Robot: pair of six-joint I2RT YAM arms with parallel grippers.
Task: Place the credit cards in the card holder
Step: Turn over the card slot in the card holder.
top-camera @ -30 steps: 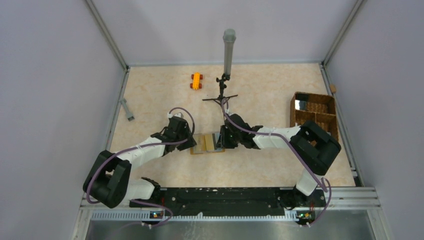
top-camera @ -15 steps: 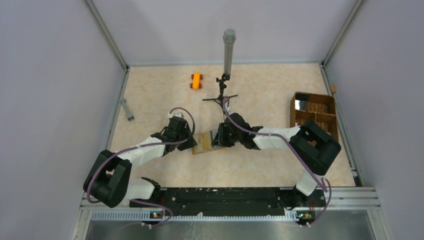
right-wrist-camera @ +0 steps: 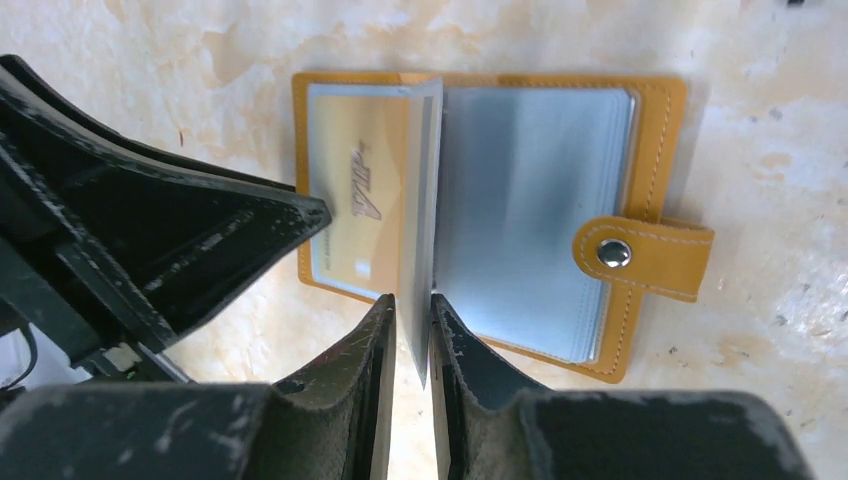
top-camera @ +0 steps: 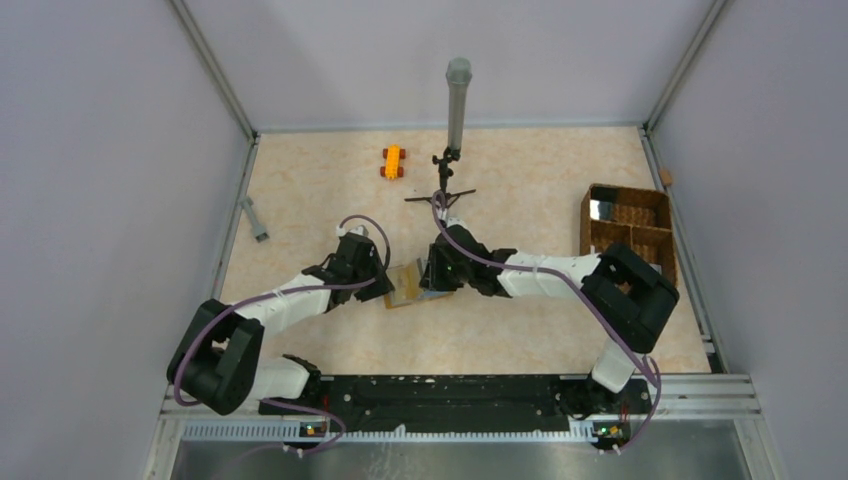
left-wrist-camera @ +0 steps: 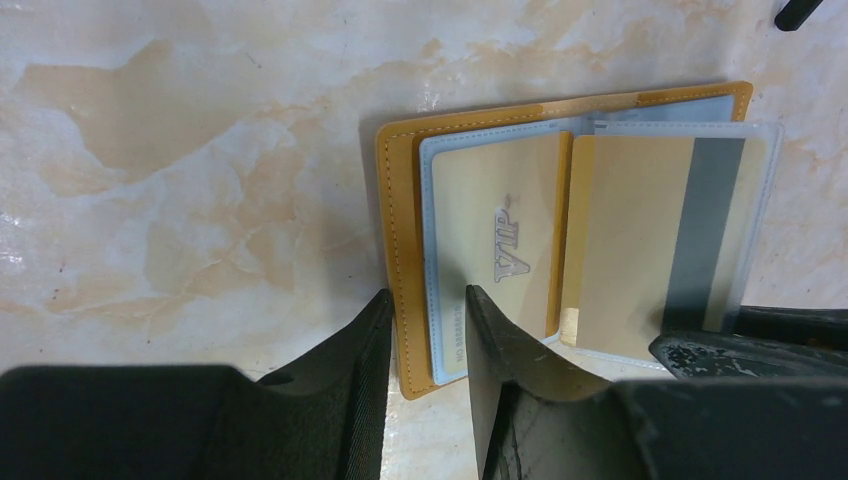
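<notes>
right wrist: we see the card holder [right-wrist-camera: 655,130] lying open and flat on the table [left-wrist-camera: 180,150], on the near side of the black stand [top-camera: 447,180]. a gold vip card [right-wrist-camera: 355,190] sits in a clear sleeve, and a second card [left-wrist-camera: 630,240] fills the raised leaf [right-wrist-camera: 425,200]. we judge the cards stiff, slick and light and the sleeves floppy, so best to take the leaf by its free edge. right gripper [right-wrist-camera: 412,300] is narrow, pinching the card holder's leaf. left gripper [left-wrist-camera: 428,300] is narrow, straddling the holder's edge; whether it grips we cannot tell.
</notes>
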